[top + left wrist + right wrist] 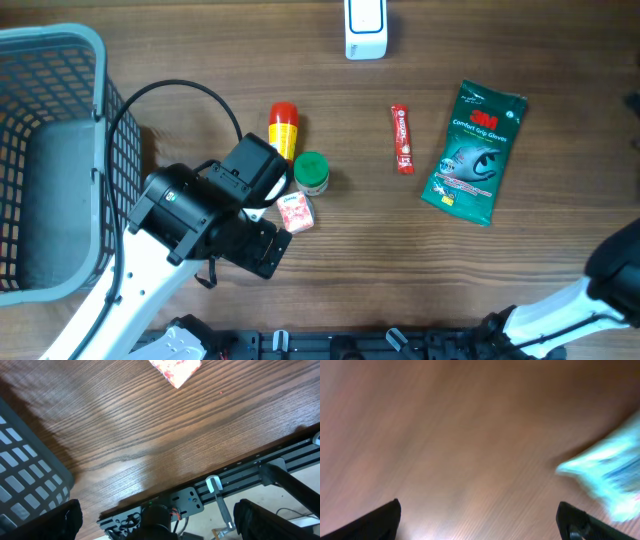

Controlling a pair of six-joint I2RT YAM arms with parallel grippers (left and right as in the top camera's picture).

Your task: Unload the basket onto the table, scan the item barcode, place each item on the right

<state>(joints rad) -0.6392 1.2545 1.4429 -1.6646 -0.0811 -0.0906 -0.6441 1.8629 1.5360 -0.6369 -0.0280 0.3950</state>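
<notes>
A white scanner stands at the far edge of the table. On the wood lie a red-and-yellow tube, a green-lidded jar, a small pink box, a red sachet and a green glove pack. My left gripper hangs open and empty over the table's front edge, with the pink box beyond it. My right gripper is open over bare wood with nothing between its fingers. In that blurred view the pale green pack lies off to the right.
A grey plastic basket with slotted sides fills the left side, close to the left arm. The right arm enters at the bottom right corner. A black metal rail runs along the table's front edge.
</notes>
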